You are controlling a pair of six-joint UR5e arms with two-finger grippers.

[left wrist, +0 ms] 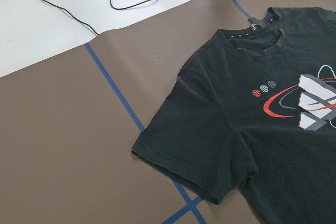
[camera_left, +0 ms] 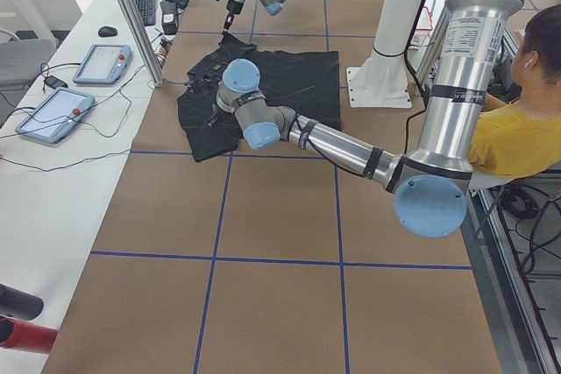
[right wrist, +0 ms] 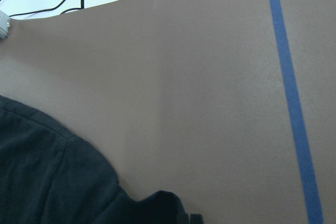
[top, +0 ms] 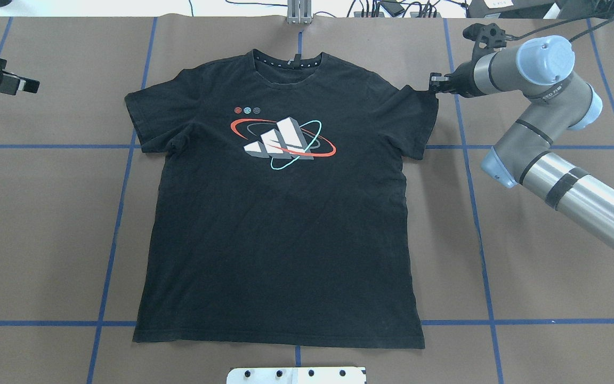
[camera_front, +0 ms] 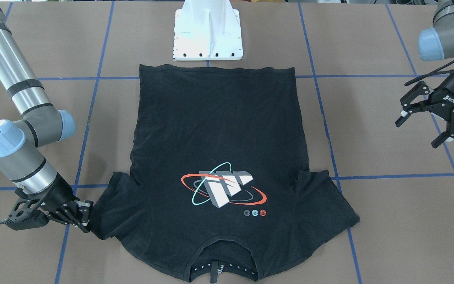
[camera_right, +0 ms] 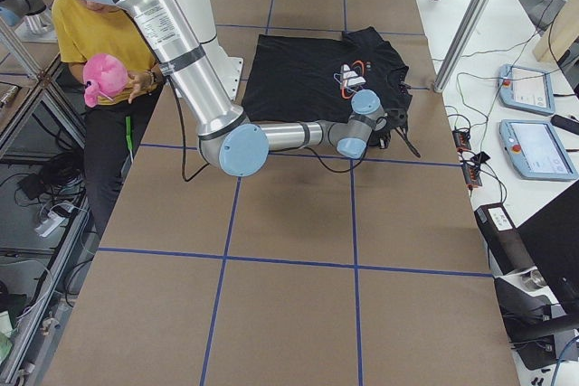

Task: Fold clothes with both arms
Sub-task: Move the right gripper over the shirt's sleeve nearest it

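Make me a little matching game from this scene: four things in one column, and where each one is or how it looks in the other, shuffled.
Things:
1. left claw
2. right claw
3. T-shirt
4. white base

Descriptions:
A. spread flat on the table, print facing up
B. at the tip of a sleeve
C. open, off to the side, clear of the cloth
D. standing just past the hem

Pairs: 1-C, 2-B, 3-A, 4-D

I'm driving this from afar in a robotics lab. Teach pendants (camera_left: 101, 63) lie beside an aluminium frame post (camera_left: 131, 15), next to the tape-gridded table (top: 30, 240).
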